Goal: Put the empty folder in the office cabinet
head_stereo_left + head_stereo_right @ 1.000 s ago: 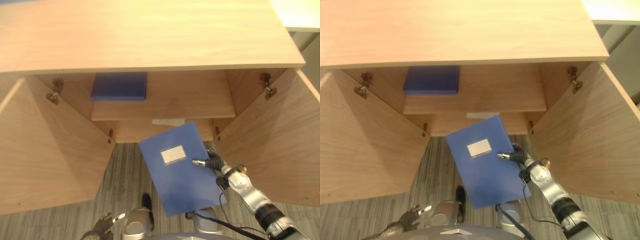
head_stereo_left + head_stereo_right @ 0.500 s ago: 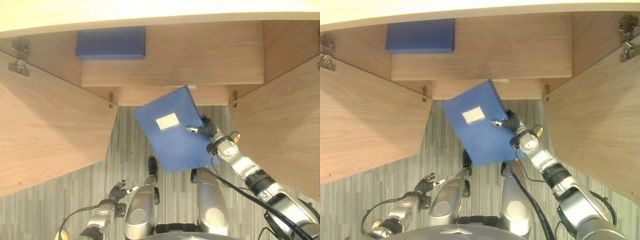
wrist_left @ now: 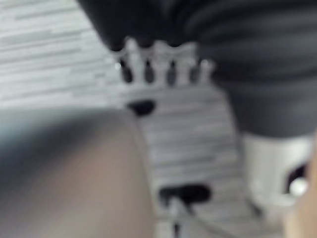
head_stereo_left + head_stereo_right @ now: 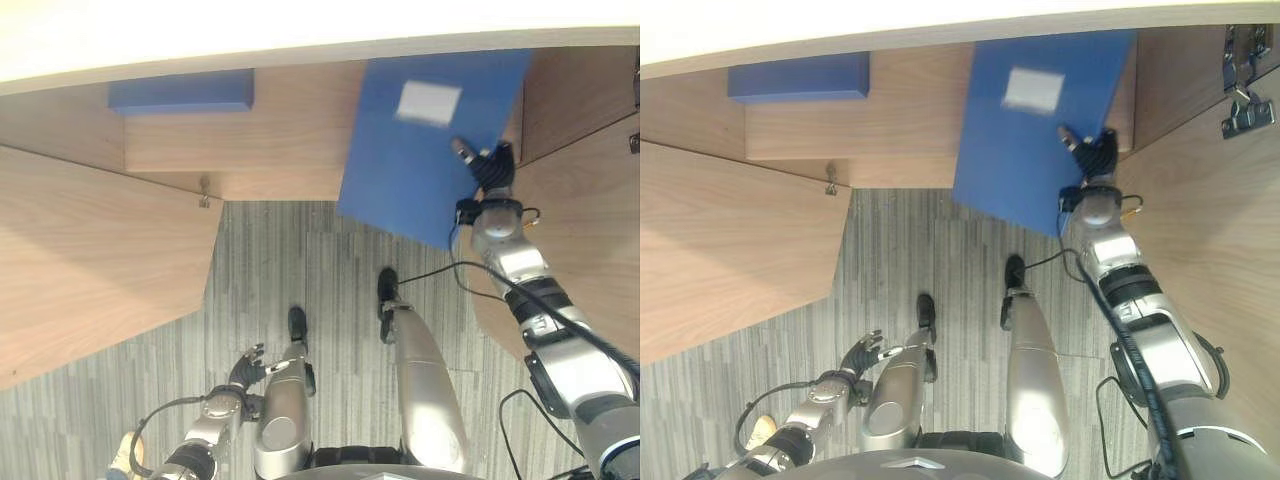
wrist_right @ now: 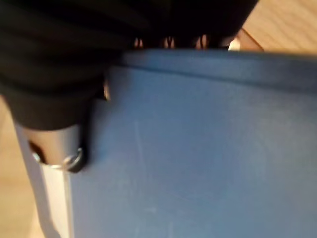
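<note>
The blue folder point(image 4: 425, 150) with a white label is held up at the right half of the open cabinet, its far edge over the wooden shelf point(image 4: 290, 130). My right hand point(image 4: 490, 168) is shut on the folder's right edge, thumb on its top face. The right wrist view has the folder's blue cover point(image 5: 198, 148) close under the hand. My left hand point(image 4: 246, 368) hangs low at the lower left with relaxed fingers point(image 3: 158, 69), holding nothing.
Another blue folder point(image 4: 180, 92) lies on the shelf at the back left. The cabinet's left door point(image 4: 90, 260) and right door point(image 4: 600, 170) stand open on either side. The cabinet top point(image 4: 300, 25) overhangs the shelf. Striped grey floor point(image 4: 300, 260) lies below.
My right hand has moved the folder forward and to the right, from in front of the lower shelf edge to over the shelf. The camera has tilted down further.
</note>
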Available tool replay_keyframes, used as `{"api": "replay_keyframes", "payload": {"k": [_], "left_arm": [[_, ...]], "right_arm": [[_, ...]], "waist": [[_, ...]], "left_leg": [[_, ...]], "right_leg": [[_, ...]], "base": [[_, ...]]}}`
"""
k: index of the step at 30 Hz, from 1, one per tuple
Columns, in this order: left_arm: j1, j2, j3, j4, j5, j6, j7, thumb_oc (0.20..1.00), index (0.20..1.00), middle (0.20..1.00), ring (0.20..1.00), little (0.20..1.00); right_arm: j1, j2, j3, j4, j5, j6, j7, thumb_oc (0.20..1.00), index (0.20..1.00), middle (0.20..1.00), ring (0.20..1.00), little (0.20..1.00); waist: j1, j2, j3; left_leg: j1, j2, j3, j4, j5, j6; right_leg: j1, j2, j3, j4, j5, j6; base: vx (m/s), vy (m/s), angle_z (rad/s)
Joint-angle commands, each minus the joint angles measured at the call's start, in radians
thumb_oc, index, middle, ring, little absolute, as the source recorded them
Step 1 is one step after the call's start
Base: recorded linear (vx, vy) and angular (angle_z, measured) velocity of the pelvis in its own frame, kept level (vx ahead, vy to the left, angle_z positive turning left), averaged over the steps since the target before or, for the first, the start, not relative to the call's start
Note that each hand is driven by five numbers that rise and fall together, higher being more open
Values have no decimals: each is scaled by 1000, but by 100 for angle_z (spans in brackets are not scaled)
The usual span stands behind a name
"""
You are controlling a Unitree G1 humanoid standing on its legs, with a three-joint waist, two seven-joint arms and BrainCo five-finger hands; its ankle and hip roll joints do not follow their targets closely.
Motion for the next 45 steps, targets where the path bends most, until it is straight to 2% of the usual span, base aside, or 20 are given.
{"api": "replay_keyframes", "payload": {"k": [1,3,5,13,14,15,16,17,20,21,22,23,25,29,32,33,35,38,42,45], "left_arm": [[66,22,-90,1,-48,1,18,1000,1000,1000,1000,1000],[70,23,-103,-7,-62,-1,21,1000,1000,1000,1000,1000],[77,22,-114,-15,-79,-3,28,1000,1000,1000,1000,1000],[128,35,-144,-82,-135,-12,39,1000,1000,1000,1000,1000],[134,38,-148,-93,-150,-10,41,1000,1000,1000,1000,1000],[150,43,-145,-108,-159,-5,40,1000,1000,1000,1000,1000],[149,44,-145,-108,-159,-5,40,1000,1000,1000,1000,1000],[157,43,-143,-109,-161,-4,41,1000,1000,1000,1000,1000],[167,48,-152,-127,-186,-3,49,1000,1000,1000,1000,1000],[167,53,-157,-138,-201,4,54,1000,1000,1000,1000,1000],[175,55,-159,-154,-204,9,55,1000,1000,1000,1000,1000],[180,55,-158,-162,-205,12,57,1000,1000,1000,1000,1000],[183,70,-161,-184,-217,23,53,1000,1000,1000,1000,1000],[205,79,-159,-213,-220,24,46,1000,1000,1000,1000,1000],[210,97,-148,-230,-256,29,35,1000,1000,1000,1000,1000],[211,100,-147,-233,-261,32,35,1000,1000,1000,1000,1000],[213,106,-142,-241,-290,35,38,1000,1000,1000,1000,1000],[218,95,-135,-234,-326,18,31,1000,1000,1000,1000,1000],[222,92,-118,-250,-389,27,24,1000,1000,1000,1000,1000],[217,99,-107,-256,-408,46,25,1000,1000,1000,1000,1000]], "right_arm": [[-89,-24,-76,66,168,-127,-60,200,200,200,200,200],[-109,-22,-90,72,176,-129,-91,200,200,200,200,200],[-130,-19,-105,79,259,-117,-121,200,200,200,200,200],[-183,-24,-180,157,546,-166,-199,200,200,200,200,200],[-190,-20,-191,167,599,-195,-208,200,200,200,200,200],[-223,-24,-212,186,694,-291,-225,200,200,200,200,200],[-224,-24,-212,188,696,-293,-223,200,200,200,200,200],[-244,-25,-216,191,739,-352,-251,200,200,200,200,200],[-294,-32,-218,183,783,-354,-258,200,200,200,200,200],[-311,-30,-208,173,785,-374,-281,200,200,200,200,200],[-331,-33,-198,162,882,-420,-290,200,200,200,200,200],[-333,-37,-197,156,899,-430,-271,200,200,200,200,200],[-344,-32,-190,104,947,-472,-325,200,200,200,200,200],[-322,-43,-200,61,877,-516,-381,200,200,200,200,200],[-324,-35,-194,48,732,-420,-372,200,200,200,200,200],[-328,-32,-188,45,711,-417,-387,200,200,200,200,200],[-346,-13,-169,56,794,-474,-480,200,200,200,200,200],[-359,-19,-171,110,767,-524,-515,200,200,200,200,200],[-395,-45,-153,165,738,-498,-487,200,200,200,200,200],[-413,-42,-136,162,758,-513,-525,200,200,200,200,200]], "waist": [[50,21,-49],[52,24,-49],[56,26,-49],[82,32,-49],[88,32,-49],[100,30,-49],[100,30,-49],[105,29,-49],[113,27,-49],[115,26,-49],[122,25,-49],[124,25,-49],[123,17,-49],[120,9,-49],[125,5,-49],[127,4,-49],[140,-1,-49],[150,-2,-49],[165,3,-49],[168,4,-49]], "left_leg": [[5,-33,-29,111,-122,69],[-20,-35,-33,125,-117,70],[-50,-38,-36,145,-114,73],[-157,-40,-40,236,-123,78],[-175,-41,-39,245,-124,79],[-210,-38,-37,269,-115,79],[-211,-38,-37,270,-115,78],[-224,-36,-36,280,-105,77],[-268,-32,-35,316,-90,72],[-284,-32,-36,328,-85,70],[-311,-32,-36,348,-84,69],[-319,-33,-37,354,-88,69],[-346,-30,-35,373,-81,66],[-391,-30,-40,418,-80,73],[-438,-33,-46,458,-73,74],[-448,-34,-45,466,-76,76],[-504,-39,-53,512,-93,84],[-555,-42,-56,558,-107,87],[-615,-47,-63,608,-117,89],[-648,-52,-67,644,-124,90]], "right_leg": [[-131,-43,54,48,49,92],[-136,-36,58,60,36,85],[-143,-27,63,72,24,77],[-148,-19,62,91,-30,61],[-151,-20,59,85,-27,61],[-149,-20,50,76,-30,58],[-150,-20,50,77,-30,57],[-151,-19,48,77,-34,55],[-154,-17,44,86,-47,48],[-158,-15,44,90,-50,46],[-161,-14,42,98,-61,41],[-162,-14,39,103,-66,40],[-170,-11,37,113,-70,36],[-180,-1,42,144,-91,24],[-185,8,44,154,-101,17],[-186,9,44,157,-103,16],[-205,11,35,179,-110,15],[-223,4,23,200,-116,13],[-251,1,14,229,-127,13],[-269,3,11,256,-135,9]], "base": [[49,-18,9],[41,-31,9],[38,-51,12],[51,-30,7],[25,-66,-1],[20,-65,-2],[35,-64,1],[47,-41,0],[52,-60,-1],[63,-81,1],[72,-86,3],[76,-87,3],[62,-62,2],[66,-56,2],[54,-74,2],[62,-134,3],[72,-137,6],[44,-47,1],[43,-41,3],[35,-48,3]]}}
